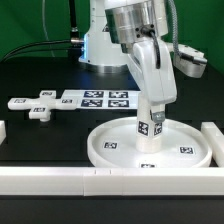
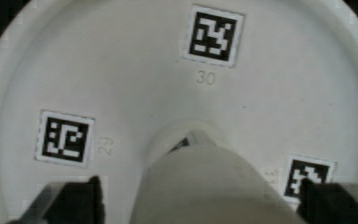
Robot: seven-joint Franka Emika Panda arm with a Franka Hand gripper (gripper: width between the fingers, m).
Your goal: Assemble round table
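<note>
The round table's white disc (image 1: 112,150) lies flat near the front rail, with small tags on its face. The tagged white post (image 1: 150,126) stands upright on the disc's central hub. My gripper (image 1: 150,108) reaches down over the top of the post. In the wrist view the disc (image 2: 140,70) fills the frame and the post (image 2: 211,185) rises between the two black fingers (image 2: 78,202). The gripper (image 2: 202,208) looks open. One finger is close to the post, and a gap shows between the post and the other finger.
The marker board (image 1: 100,98) lies behind the disc. One loose white part lies at the exterior view's left. White border rails run along the front (image 1: 60,180) and the right (image 1: 212,135). The robot base (image 1: 100,45) stands at the back.
</note>
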